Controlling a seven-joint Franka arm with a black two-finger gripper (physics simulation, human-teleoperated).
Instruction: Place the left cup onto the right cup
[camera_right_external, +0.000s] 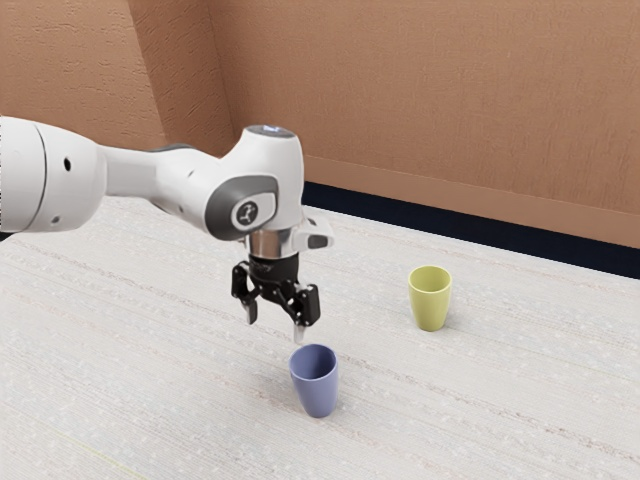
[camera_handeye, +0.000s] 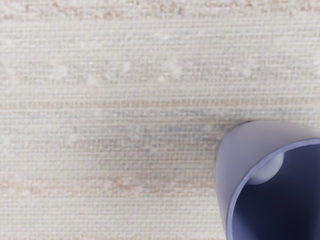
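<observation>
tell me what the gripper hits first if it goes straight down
Probably the rim of the blue cup: the open gripper points down with one finger just above it. The cup sits off-centre under the hand, so it could miss and reach the table.

The table (camera_right_external: 110, 400) had a pale, off-white top with a fine woven grain, its faint streaks running roughly parallel to the far edge. Seen close in the wrist view, the weave (camera_handeye: 100, 125) carried soft pinkish and blue-grey bands. Along the table's far edge ran a dark navy strip (camera_right_external: 480, 222), possibly a shadowed gap or a skirting; the exterior view did not settle which. Behind it rose a terracotta-brown wall (camera_right_external: 450, 90) with a rough, plaster-like texture. A second wall panel (camera_right_external: 60, 60) of the same colour angled away from it beyond the table's far edge, toward the exterior view's left.
</observation>
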